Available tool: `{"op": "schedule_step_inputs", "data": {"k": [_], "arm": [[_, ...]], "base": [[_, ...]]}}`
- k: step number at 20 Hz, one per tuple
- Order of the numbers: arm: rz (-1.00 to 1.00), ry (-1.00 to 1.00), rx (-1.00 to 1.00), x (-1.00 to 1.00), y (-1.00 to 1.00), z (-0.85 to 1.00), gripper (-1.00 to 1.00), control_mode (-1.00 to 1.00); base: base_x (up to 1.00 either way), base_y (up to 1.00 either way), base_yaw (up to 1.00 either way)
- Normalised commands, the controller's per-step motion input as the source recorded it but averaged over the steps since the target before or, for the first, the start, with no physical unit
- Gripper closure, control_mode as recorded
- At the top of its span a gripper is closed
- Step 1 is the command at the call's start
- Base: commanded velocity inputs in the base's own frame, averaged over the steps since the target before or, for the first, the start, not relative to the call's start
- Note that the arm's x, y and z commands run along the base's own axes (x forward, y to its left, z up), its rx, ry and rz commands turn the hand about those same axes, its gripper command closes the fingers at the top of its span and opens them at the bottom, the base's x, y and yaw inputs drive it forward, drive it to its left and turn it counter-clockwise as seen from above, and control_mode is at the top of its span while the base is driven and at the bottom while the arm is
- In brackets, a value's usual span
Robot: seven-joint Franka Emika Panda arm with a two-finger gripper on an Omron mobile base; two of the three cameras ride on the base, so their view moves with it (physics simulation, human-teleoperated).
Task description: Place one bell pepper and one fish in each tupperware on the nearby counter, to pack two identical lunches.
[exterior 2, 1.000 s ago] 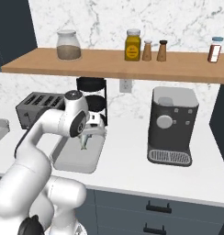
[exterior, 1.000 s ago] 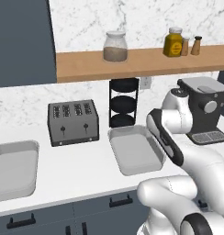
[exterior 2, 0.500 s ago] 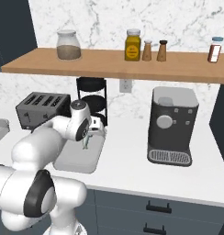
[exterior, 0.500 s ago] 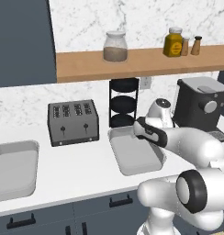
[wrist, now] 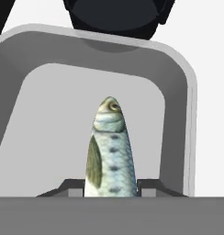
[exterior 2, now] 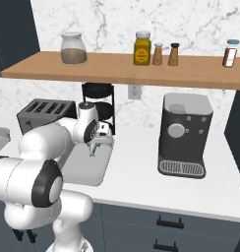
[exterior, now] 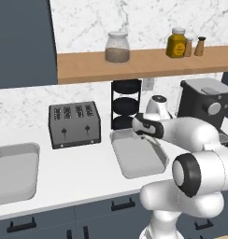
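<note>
Two light-grey tupperware trays lie on the white counter (exterior: 88, 172) in the left base view: the near tupperware (exterior: 134, 156) sits in front of a black tiered rack (exterior: 125, 103), and the far tupperware (exterior: 13, 172) lies well apart at the left edge. We see a dark toaster (exterior: 74, 123) between them, set back toward the wall. The arm bends over the near tray's far right corner, and a black coffee machine (exterior: 204, 105) stands to the right; we cannot tell the jaws' state from this side

From the right base view, we note the gripper (exterior 2: 95, 146) pointing down over the far end of the same tray (exterior 2: 90, 167), just in front of the rack (exterior 2: 98, 101). A wooden shelf (exterior 2: 127, 69) above carries a glass jar (exterior 2: 73, 48) and several small bottles

Looking along the hand, we find the fish (wrist: 109, 149) pinched between the two fingertips (wrist: 72, 187), head pointing away, hanging over the tray's interior near its rounded far rim (wrist: 104, 36)
</note>
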Motion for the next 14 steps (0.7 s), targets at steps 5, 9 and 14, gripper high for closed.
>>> {"op": "schedule_step_inputs", "data": {"k": [5, 9, 14], "arm": [[-0.04, 0.03, 0.00, 0.00, 0.00, -0.67, 1.00, -1.00], [-0.03, 0.02, 0.00, 0.00, 0.00, -0.42, 1.00, -1.00], [-0.04, 0.00, 0.00, 0.00, 0.00, -0.04, 1.00, -1.00]], "base": [[0.00, 0.00, 0.00], [0.00, 0.00, 0.00], [0.00, 0.00, 0.00]]}}
